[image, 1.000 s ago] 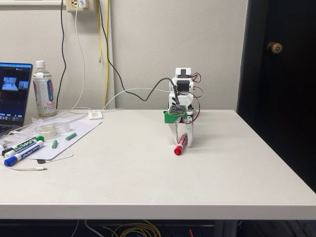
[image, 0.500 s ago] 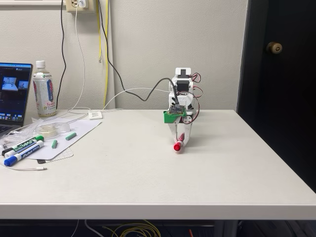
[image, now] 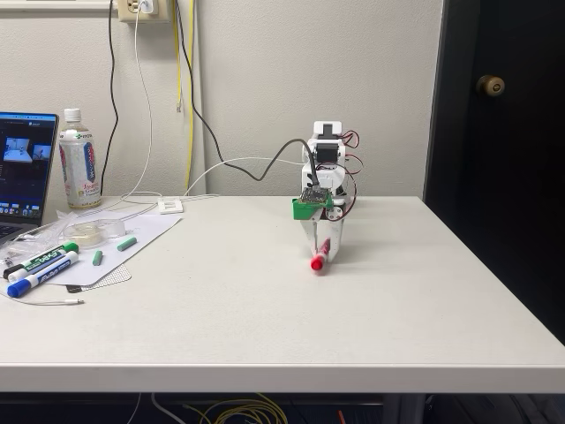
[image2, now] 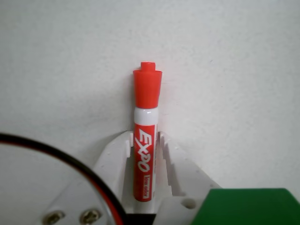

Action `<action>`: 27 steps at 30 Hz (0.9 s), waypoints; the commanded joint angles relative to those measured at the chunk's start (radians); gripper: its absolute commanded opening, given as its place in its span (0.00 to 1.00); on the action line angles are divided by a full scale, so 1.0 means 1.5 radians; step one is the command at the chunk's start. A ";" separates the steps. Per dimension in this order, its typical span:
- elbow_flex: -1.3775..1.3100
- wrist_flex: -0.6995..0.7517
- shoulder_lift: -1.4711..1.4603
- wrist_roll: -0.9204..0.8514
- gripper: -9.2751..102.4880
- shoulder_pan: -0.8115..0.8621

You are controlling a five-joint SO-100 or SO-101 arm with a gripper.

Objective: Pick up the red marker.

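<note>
Item: red marker (image2: 144,140), white barrel with red cap, red label print. Location: near the middle of the white counter (image: 265,309) in the fixed view, directly below the arm; the marker (image: 320,256) points cap-first toward the camera, cap end low, and whether the cap touches the counter cannot be told. Holder: end effector (image2: 144,147), white, two-fingered, closed against both sides of the barrel in the wrist view, with the cap and a short white band protruding beyond the fingertips. In the fixed view the end effector (image: 322,250) hangs beneath a green bracket (image: 311,208) on the arm. Other stock, far left of the counter in the fixed view: green-capped marker (image: 44,257), blue-capped marker (image: 37,276), bottle (image: 79,162), laptop (image: 25,172), well apart from the arm.
</note>
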 commanded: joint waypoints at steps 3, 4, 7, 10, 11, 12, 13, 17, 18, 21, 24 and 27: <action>-0.037 0.018 0.026 -0.016 0.27 0.010; -0.037 0.021 0.029 -0.018 0.27 0.013; -0.037 0.031 0.036 -0.026 0.27 0.018; -0.037 0.041 0.043 -0.029 0.27 0.022; -0.037 0.044 0.046 -0.029 0.27 0.024; -0.037 0.046 0.050 -0.029 0.27 0.024; -0.037 0.049 0.052 -0.029 0.27 0.024; -0.043 0.057 0.058 -0.027 0.27 0.024; -0.045 0.059 0.058 -0.026 0.27 0.024; -0.055 0.067 0.058 -0.026 0.27 0.024; -0.060 0.071 0.058 -0.026 0.27 0.024; -0.060 0.071 0.057 -0.024 0.27 0.024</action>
